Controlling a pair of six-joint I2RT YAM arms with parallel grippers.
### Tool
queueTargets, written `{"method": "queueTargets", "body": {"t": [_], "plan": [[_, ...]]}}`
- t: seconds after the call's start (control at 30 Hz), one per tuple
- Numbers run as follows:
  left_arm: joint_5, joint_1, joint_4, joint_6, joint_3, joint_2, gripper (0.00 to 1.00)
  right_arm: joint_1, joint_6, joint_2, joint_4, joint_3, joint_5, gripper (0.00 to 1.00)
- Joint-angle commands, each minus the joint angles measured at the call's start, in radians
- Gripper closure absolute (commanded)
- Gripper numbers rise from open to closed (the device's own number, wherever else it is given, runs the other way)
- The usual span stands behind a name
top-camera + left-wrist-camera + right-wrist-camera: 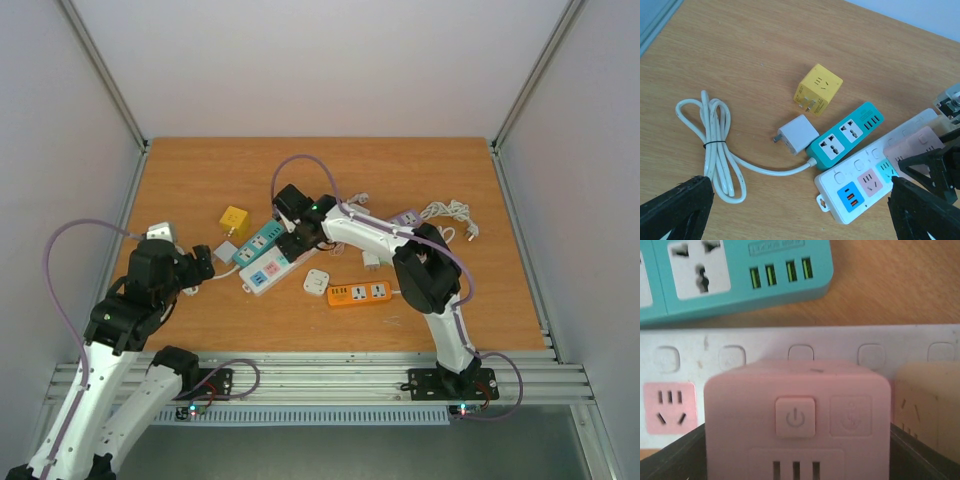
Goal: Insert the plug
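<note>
A pink cube plug with a power button is between my right gripper's black fingers. It sits over the white power strip, beside a beige cube on the same strip. Its pins are hidden. In the top view my right gripper is over the strip. My left gripper is open and empty, left of the strip; the pink cube shows at the right there.
A teal power strip with coiled white cable lies beside the white one. A yellow cube adapter and white charger lie nearby. An orange strip, a white square adapter and white cables lie to the right.
</note>
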Motion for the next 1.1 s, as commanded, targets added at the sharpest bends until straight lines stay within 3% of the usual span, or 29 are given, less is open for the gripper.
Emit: {"method": "queueTargets", "body": {"t": [0.0,0.13,0.27,0.5,0.67,1.07], "plan": [[0.040,0.002,0.011,-0.017,0.001,0.007,0.04,0.001,0.024,-0.041,-0.044,-0.002,-0.016,0.18],[0.099,0.002,0.002,-0.035,0.021,0.011,0.04,0.001,0.060,-0.138,-0.045,-0.033,0.008,0.08],[0.155,0.002,-0.006,-0.050,0.040,0.008,0.04,0.001,0.136,-0.252,-0.023,-0.131,0.052,0.07],[0.239,0.002,0.029,-0.079,0.049,0.010,0.04,0.004,0.491,-0.422,0.033,-0.404,0.115,0.11],[0.307,0.002,0.048,-0.103,0.052,0.013,0.04,0.047,0.664,-0.410,0.094,-0.484,0.116,0.12],[0.333,0.002,0.042,-0.087,0.054,0.014,0.04,0.154,0.909,-0.238,0.017,-0.383,0.291,0.02]]}}
